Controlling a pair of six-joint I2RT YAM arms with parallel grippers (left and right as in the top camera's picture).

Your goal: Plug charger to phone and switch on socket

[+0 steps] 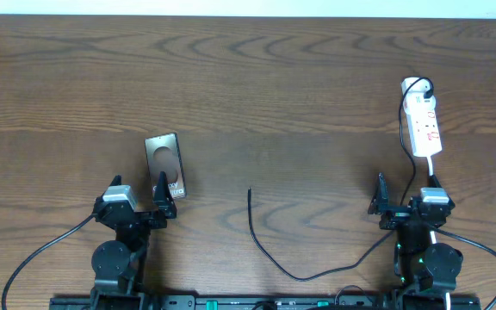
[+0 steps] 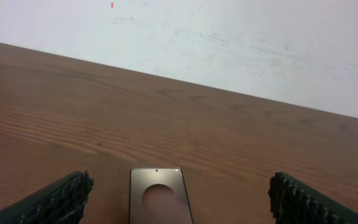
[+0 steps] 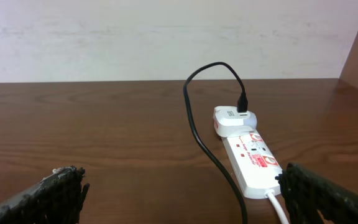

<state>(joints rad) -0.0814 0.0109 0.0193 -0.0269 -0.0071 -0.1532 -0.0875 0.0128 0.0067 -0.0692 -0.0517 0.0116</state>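
Observation:
The bronze-brown phone [image 1: 165,164] lies flat at the left of the table, just ahead of my left gripper [image 1: 164,200]; in the left wrist view the phone [image 2: 159,196] lies between the open fingers [image 2: 179,202], nearer the left one. The white socket strip [image 1: 424,126] lies at the far right with a white adapter at its far end. The black charger cable [image 1: 275,257] runs from the adapter down past my right gripper [image 1: 379,200] and curves left, its free tip [image 1: 250,191] at mid-table. In the right wrist view the socket [image 3: 251,163] and cable [image 3: 204,146] lie ahead of the open fingers [image 3: 182,196].
A white cord [image 3: 278,208] leaves the near end of the socket beside my right finger. Both arm bases sit at the near edge with their own black leads [image 1: 46,251]. A pale wall stands behind the table's far edge.

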